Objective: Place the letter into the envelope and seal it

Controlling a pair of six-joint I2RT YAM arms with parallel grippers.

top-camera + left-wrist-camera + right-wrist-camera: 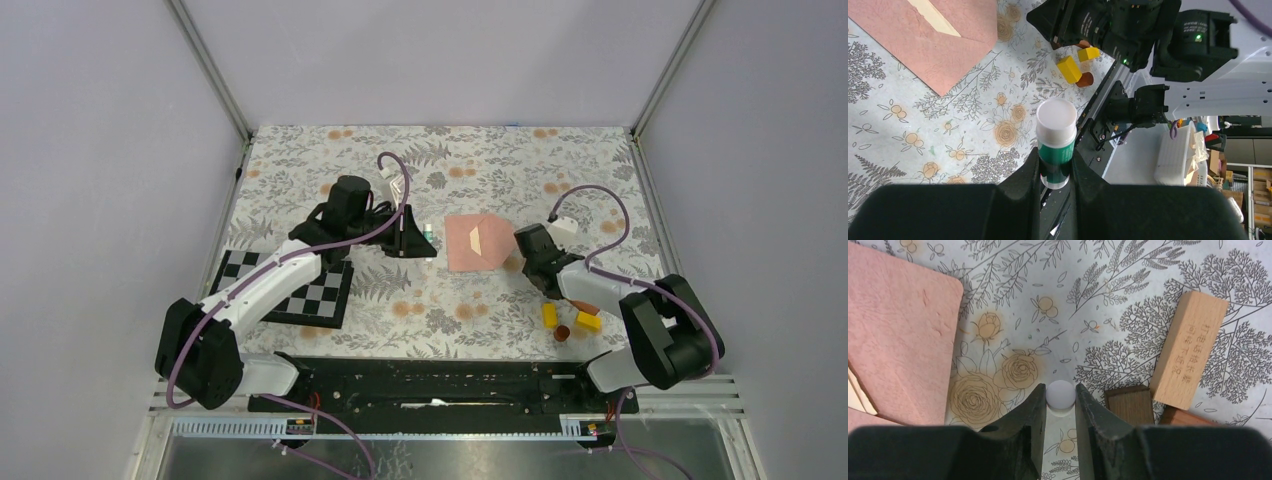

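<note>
Gripping a green-bodied, white-topped glue stick (1056,125) between closed fingers, the left end effector (1054,159) is hovering over the floral-patterned counter (420,300), just left of the flat salmon-pink paper envelope (465,250). That envelope is lying flat mid-counter between the two arms. Its triangular flap is pointing toward the right arm and looking open, and a sliver of cream paper (473,238) is showing at the mouth. The letter seems to be mostly inside, so sealing is probably the step in hand.

The right end effector (1059,390) is pinching a small white round piece (1060,396) just beside the envelope's flap end, near a pale wooden block (1188,350). It is possibly the stick's cap, though the views are not settling that, nor whether the stick's white top is a cap or bare glue.

Doing this well is going to mean confirming the glue end is exposed. The stick then needs tipping so that end meets the flap's inner face. Light, short strokes along the two sloping edges should be enough, keeping clear of the cream paper so the letter is not getting stuck. Thin paper is likely to be sliding or wrinkling under the stick. Parking the white piece away from the envelope and using the right end effector to pin the envelope body would be helping.
</note>
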